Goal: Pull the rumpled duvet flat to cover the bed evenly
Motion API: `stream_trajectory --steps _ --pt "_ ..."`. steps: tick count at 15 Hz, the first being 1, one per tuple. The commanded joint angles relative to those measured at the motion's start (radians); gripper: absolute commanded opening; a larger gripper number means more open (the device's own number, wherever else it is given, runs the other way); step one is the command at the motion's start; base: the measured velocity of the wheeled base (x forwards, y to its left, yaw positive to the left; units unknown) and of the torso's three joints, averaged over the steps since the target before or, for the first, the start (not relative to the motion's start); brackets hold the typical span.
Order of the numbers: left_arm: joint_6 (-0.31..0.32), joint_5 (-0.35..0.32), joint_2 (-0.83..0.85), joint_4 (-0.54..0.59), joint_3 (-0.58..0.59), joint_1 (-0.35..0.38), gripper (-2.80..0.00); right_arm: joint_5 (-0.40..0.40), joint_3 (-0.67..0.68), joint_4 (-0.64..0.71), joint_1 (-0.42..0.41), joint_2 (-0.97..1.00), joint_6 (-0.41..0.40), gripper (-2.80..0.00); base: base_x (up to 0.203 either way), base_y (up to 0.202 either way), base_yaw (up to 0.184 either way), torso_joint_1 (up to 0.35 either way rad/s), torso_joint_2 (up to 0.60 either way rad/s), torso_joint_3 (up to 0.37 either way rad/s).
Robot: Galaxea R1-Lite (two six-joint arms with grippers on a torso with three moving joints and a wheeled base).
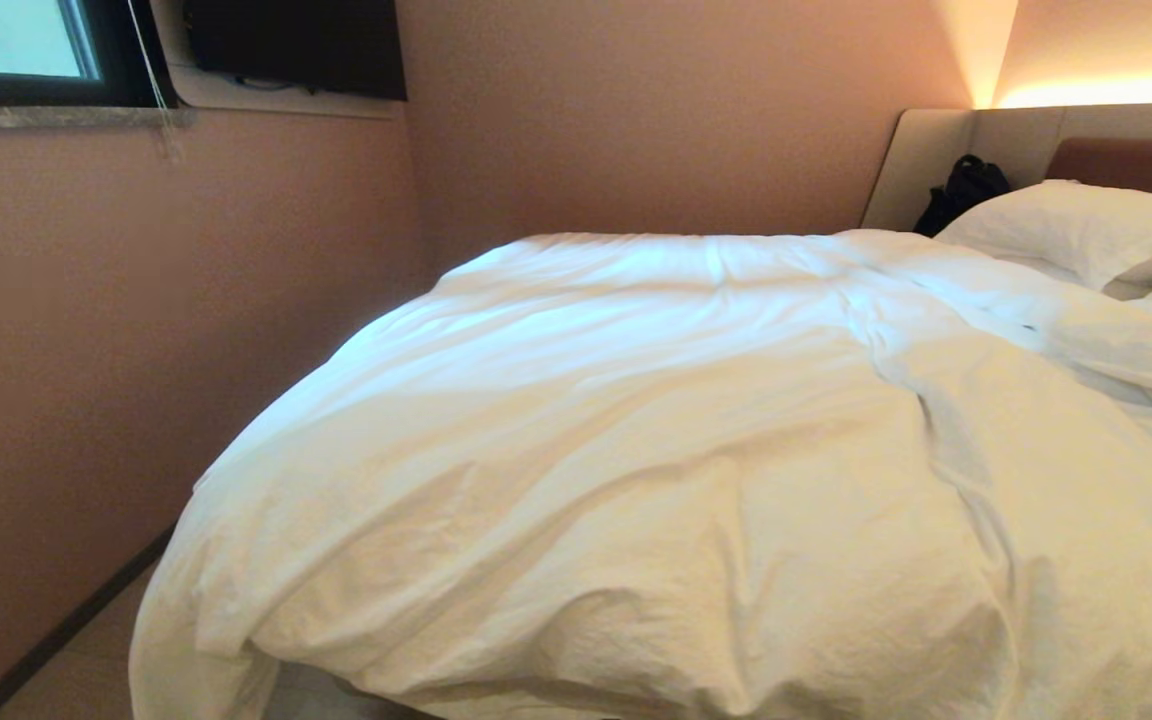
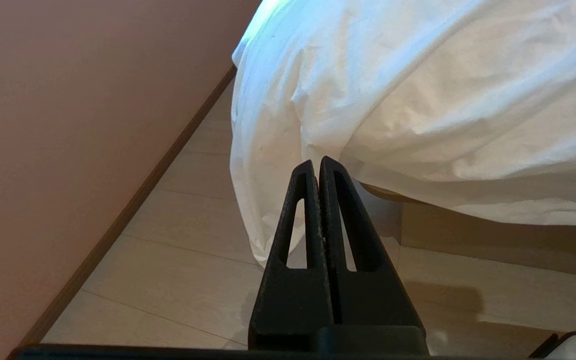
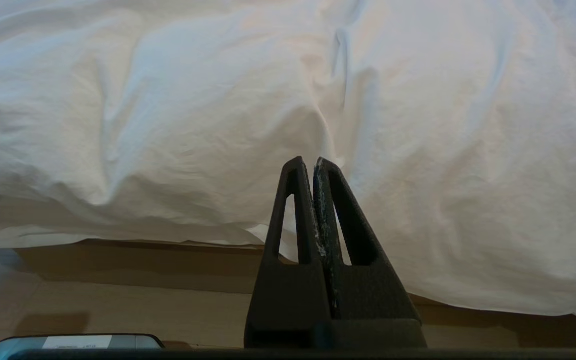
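Note:
The white duvet [image 1: 656,440] lies puffy and wrinkled over the bed, whose brown headboard [image 1: 1131,162] shows at the back right. The duvet's near edge hangs over the bed's side. In the left wrist view, my left gripper [image 2: 318,162] is shut with nothing in it. It is low, just short of the duvet's hanging corner [image 2: 263,165], which droops to the floor. My right gripper [image 3: 313,162] is also shut and empty, in front of the duvet's hanging edge [image 3: 393,210] above the tan bed base [image 3: 118,262]. Neither arm shows in the head view.
Two white pillows [image 1: 1086,230] lie at the head end, with a black bag [image 1: 961,190] beside them. A pink wall [image 1: 136,330] with a dark baseboard [image 2: 133,205] runs along the bed's left side, leaving a narrow strip of tiled floor [image 2: 178,280].

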Motion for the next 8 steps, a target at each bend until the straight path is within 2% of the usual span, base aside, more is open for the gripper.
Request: stream_trajectory --steps 1,5,7,8 --pt "0.002 -0.003 -0.096 0.014 -0.012 -0.001 -2.8 0.0 0.0 0.001 0.0 0.0 0.0 -2.8 0.0 0.0 0.0 0.0 0.0 0.0" --pt "-0.004 -0.088 -0.17 0.011 -0.02 -0.001 -2.8 0.0 -0.001 0.001 0.0 0.0 0.0 -2.8 0.0 0.0 0.0 0.0 0.0 0.0" --pt "-0.007 -0.103 -0.17 -0.026 -0.023 -0.001 -2.8 0.0 0.001 0.001 0.0 0.0 0.0 -2.8 0.0 0.0 0.0 0.0 0.0 0.0" --pt "-0.007 -0.127 -0.171 -0.092 -0.015 -0.001 -2.8 0.0 0.0 0.001 0.0 0.0 0.0 -2.8 0.0 0.0 0.0 0.0 0.0 0.0"
